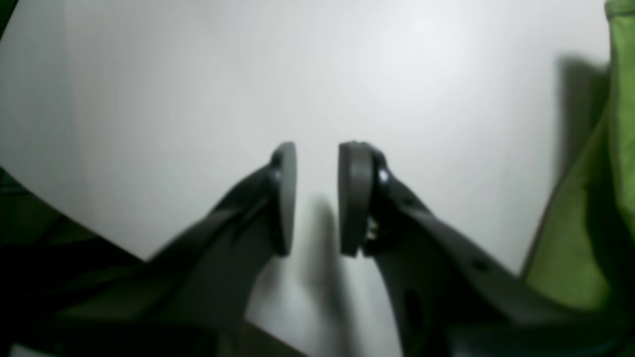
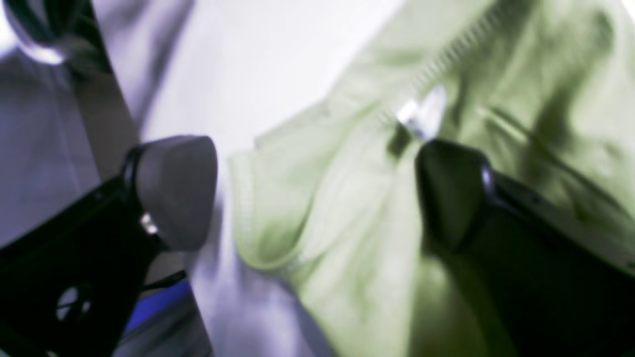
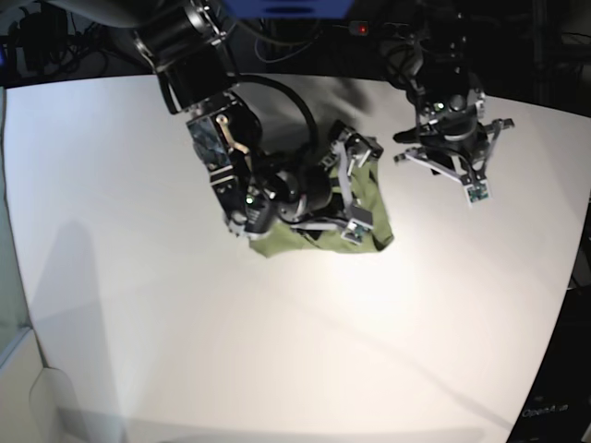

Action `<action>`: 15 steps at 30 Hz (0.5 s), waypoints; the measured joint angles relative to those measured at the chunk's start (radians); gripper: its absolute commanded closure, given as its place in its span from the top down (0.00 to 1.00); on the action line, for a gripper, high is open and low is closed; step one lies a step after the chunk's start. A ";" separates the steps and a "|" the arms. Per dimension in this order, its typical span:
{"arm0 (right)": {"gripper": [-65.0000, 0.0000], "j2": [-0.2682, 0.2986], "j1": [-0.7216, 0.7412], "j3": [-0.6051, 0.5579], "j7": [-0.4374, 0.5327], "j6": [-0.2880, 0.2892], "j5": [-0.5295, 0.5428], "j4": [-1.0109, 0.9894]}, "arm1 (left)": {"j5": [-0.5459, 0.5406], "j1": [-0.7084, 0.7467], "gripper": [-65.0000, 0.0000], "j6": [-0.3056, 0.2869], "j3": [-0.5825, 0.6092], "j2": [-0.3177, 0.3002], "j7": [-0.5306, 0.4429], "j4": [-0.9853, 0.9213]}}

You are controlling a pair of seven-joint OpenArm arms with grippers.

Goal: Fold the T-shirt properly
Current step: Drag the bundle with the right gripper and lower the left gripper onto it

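The olive-green T-shirt (image 3: 373, 205) lies bunched in a small heap at the middle of the white table (image 3: 166, 314). My right gripper (image 3: 355, 188) hangs low over the heap and is open wide. In the right wrist view, the gripper (image 2: 312, 193) straddles a stitched hem of the shirt (image 2: 317, 198), with a small white tag (image 2: 424, 113) just beyond the dark finger. My left gripper (image 3: 454, 166) is to the right of the shirt, apart from it. In the left wrist view, the gripper (image 1: 317, 198) is open with a narrow gap and empty, and the shirt (image 1: 585, 238) shows at the right edge.
The right arm's body (image 3: 231, 157) covers the left part of the heap. The table's back edge (image 3: 305, 77) meets dark equipment and cables. The right table edge (image 3: 565, 305) slants down beside the left arm.
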 measured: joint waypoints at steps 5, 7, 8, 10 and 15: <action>0.97 0.002 0.003 0.000 0.000 0.000 0.000 0.000 | 0.000 0.024 0.22 0.000 0.000 -0.002 -0.004 0.006; 0.97 0.002 0.003 0.000 -0.006 0.000 -0.003 0.008 | 0.000 0.029 0.22 0.000 0.000 -0.003 -0.004 0.006; 0.97 0.002 -0.001 0.000 -0.012 0.000 -0.006 0.024 | 0.000 0.030 0.22 0.000 0.000 -0.003 -0.003 0.006; 0.97 0.002 -0.009 0.000 -0.013 0.000 -0.008 0.079 | 0.000 0.033 0.22 0.000 0.000 -0.003 -0.005 0.006; 0.97 0.003 -0.054 -0.006 -0.036 0.000 -0.003 0.207 | 0.000 0.052 0.22 0.000 0.000 -0.006 -0.003 0.006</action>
